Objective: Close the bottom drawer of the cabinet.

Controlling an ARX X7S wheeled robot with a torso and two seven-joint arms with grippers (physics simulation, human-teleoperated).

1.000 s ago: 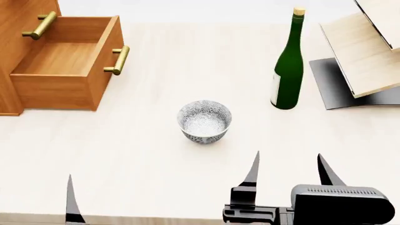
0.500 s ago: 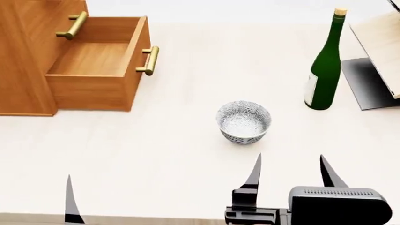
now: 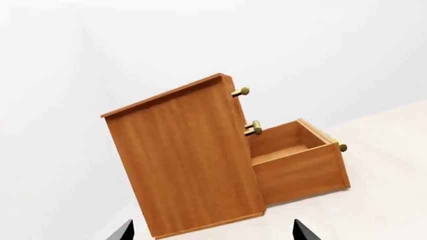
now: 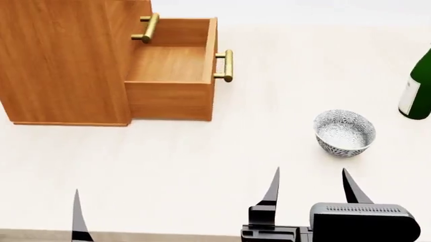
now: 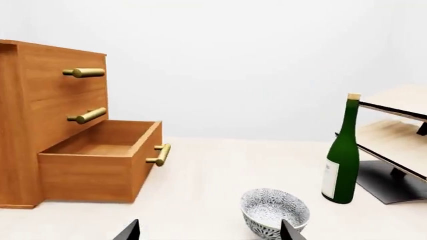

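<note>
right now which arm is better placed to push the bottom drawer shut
Probably the right. The bottom drawer opens toward the robot's right, its brass handle facing that side. The right gripper sits low on that side, while the left gripper is in front of the cabinet wall. Both are still far away.

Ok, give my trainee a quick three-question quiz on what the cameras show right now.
1. True or false: the bottom drawer of the cabinet stands open.
2. Which item sits closest to the right gripper? A) green bottle B) patterned bowl C) slanted rack
3. How many brass handles show in the right wrist view?

Key: 1 true. 2 B. 3 three.
</note>
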